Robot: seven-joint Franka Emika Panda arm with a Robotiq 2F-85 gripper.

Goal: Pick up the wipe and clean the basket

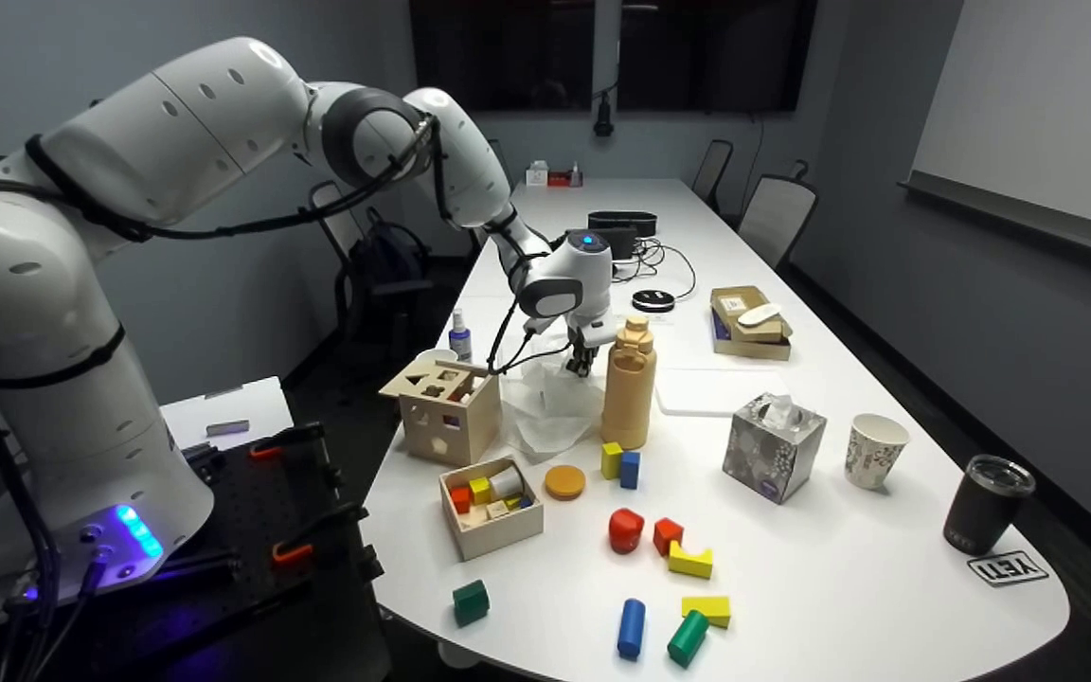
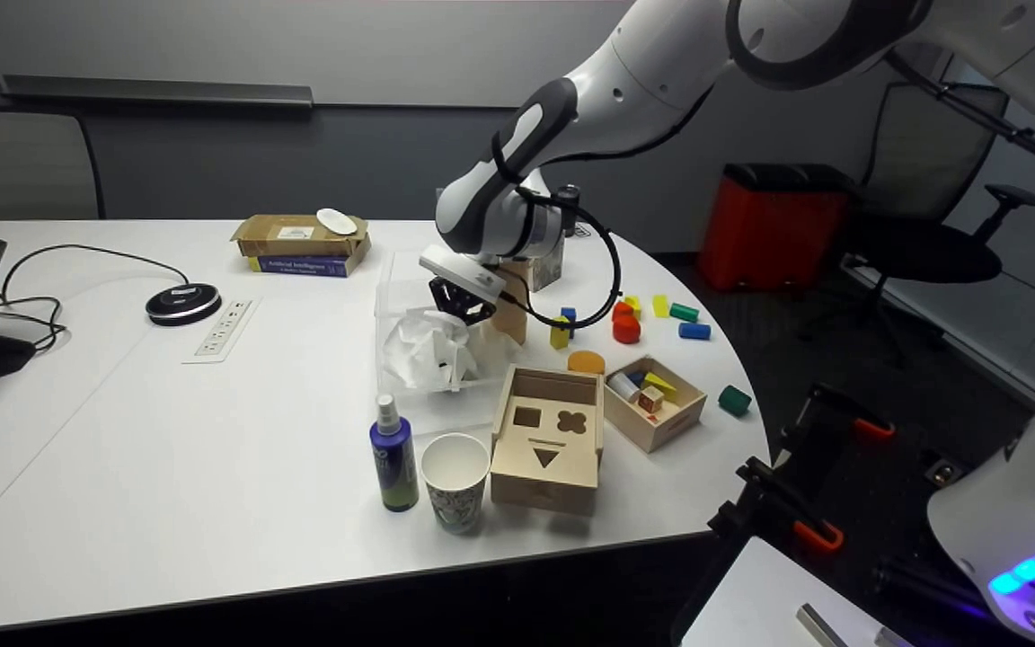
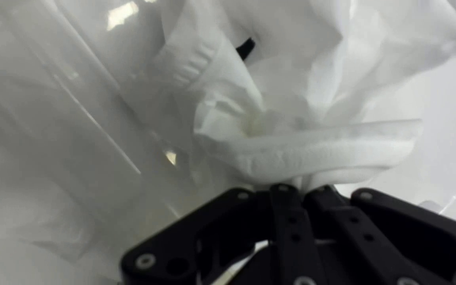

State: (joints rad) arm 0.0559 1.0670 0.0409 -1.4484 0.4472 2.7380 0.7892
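Note:
A crumpled white wipe [image 3: 323, 154] is pinched between the fingertips of my gripper [image 3: 301, 190] in the wrist view. In an exterior view the wipe [image 2: 430, 349] bunches up just below the black gripper [image 2: 464, 304]. The clear plastic basket [image 3: 73, 99] fills the left of the wrist view, with shiny walls. In an exterior view the basket [image 2: 382, 355] stands around the wipe. In an exterior view my gripper [image 1: 581, 365] points down behind the tan bottle; wipe and basket are hard to tell apart there. The wipe hides part of the basket floor.
The tan bottle [image 1: 629, 384] stands close beside the gripper. A wooden shape box [image 2: 549, 431], a paper cup [image 2: 455, 481] and a spray bottle [image 2: 393, 458] stand near the basket. A small wooden box [image 1: 491, 509], a tissue box [image 1: 773, 445] and loose blocks are on the table.

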